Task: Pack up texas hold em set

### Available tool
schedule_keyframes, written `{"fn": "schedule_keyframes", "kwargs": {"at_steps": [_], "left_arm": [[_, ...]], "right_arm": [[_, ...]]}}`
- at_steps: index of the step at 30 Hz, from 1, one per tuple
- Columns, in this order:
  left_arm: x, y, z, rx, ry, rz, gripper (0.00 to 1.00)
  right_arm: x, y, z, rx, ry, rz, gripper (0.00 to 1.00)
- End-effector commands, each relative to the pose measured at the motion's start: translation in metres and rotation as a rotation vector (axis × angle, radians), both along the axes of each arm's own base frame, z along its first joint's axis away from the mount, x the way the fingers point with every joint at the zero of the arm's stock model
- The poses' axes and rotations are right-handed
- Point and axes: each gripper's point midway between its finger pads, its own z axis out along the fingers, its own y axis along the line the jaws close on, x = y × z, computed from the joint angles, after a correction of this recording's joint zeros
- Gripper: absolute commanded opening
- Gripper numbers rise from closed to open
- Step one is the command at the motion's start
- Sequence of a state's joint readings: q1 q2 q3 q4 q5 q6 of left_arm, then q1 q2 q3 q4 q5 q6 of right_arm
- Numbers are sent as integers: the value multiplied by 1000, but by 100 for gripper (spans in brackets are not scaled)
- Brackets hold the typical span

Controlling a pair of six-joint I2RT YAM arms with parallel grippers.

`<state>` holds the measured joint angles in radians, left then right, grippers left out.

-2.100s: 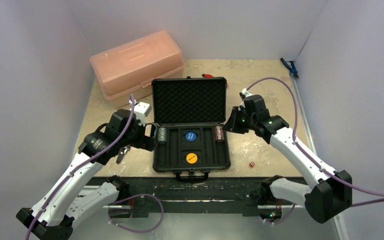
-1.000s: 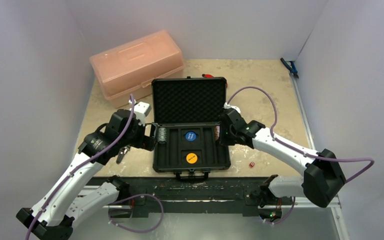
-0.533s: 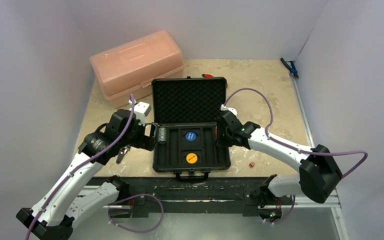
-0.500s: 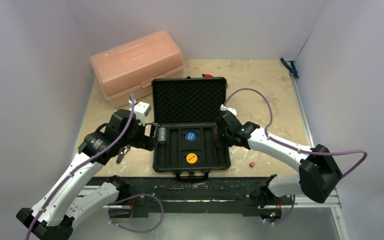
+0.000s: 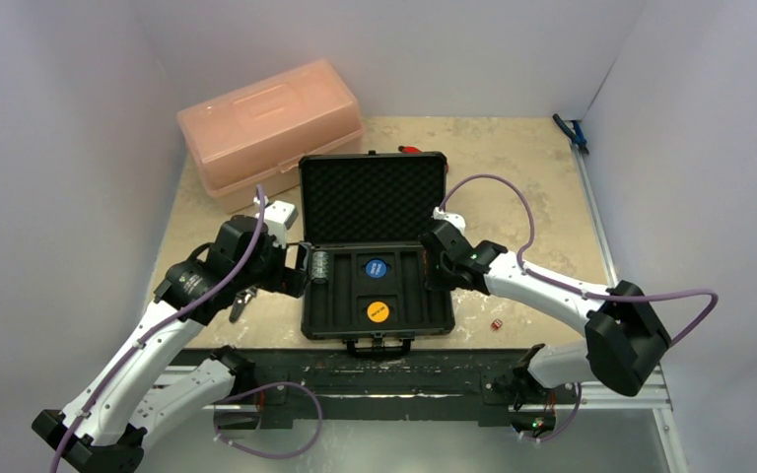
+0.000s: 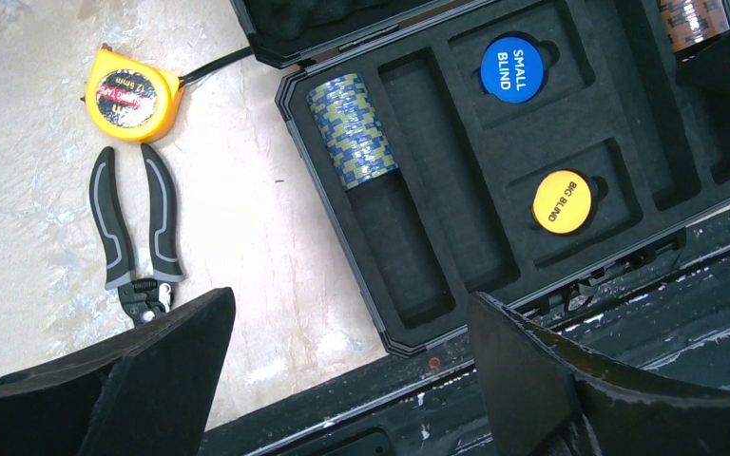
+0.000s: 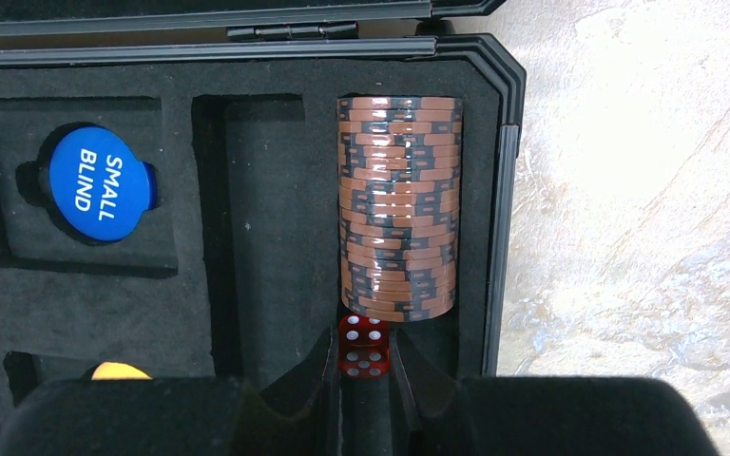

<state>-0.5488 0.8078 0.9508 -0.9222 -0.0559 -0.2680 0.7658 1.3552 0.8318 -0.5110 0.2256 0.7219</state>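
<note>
Currently the case [image 5: 308, 310] is laid open on the table [image 5: 513, 168], with the lid [image 5: 373, 200] stood up at the rear so that the tray is reachable from above. The right gripper [image 7: 366, 366] is clamped on a die [image 7: 364, 346], which is pinched between the fingertips. The die is held low in the rightmost slot, at the front end of the brown stack [image 7: 399, 207]. Contact between die and stack cannot be told. This spot is judged to be chosen because free room in that slot is left only in front of the chips.

The left gripper [image 6: 350, 313] is held wide apart and empty over the case's left rim, near the grey stack [image 6: 353, 131]. It is judged to be parked clear of the right arm.

The blue disc [image 7: 100, 182] and yellow disc [image 6: 562, 201] are seated in their recesses. A second die [image 5: 497, 324] is seen on the table to the right of the case, not yet packed. Release of the held die is judged to be the step in hand.
</note>
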Motion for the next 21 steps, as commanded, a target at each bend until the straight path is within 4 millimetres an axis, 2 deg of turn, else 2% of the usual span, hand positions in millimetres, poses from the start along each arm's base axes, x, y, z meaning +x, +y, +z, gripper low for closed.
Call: {"fn": "schedule_keyframes", "kwargs": {"at_steps": [1,9,20,21], "left_arm": [[4,0,6,-3,-33,-8,91],[4,0,6,-4,-32,-9,91],[4,0,6,-3,-32,-9,91],[4,0,6,-3,-32,-9,91]], "right_arm": [[4,-1,-7,-31,-8,-29,9],[3,9,-5,-5,-8,-4,24],[0,14,-3,10,-8,16,33],[0,14,-3,8,-8,15,38]]}}
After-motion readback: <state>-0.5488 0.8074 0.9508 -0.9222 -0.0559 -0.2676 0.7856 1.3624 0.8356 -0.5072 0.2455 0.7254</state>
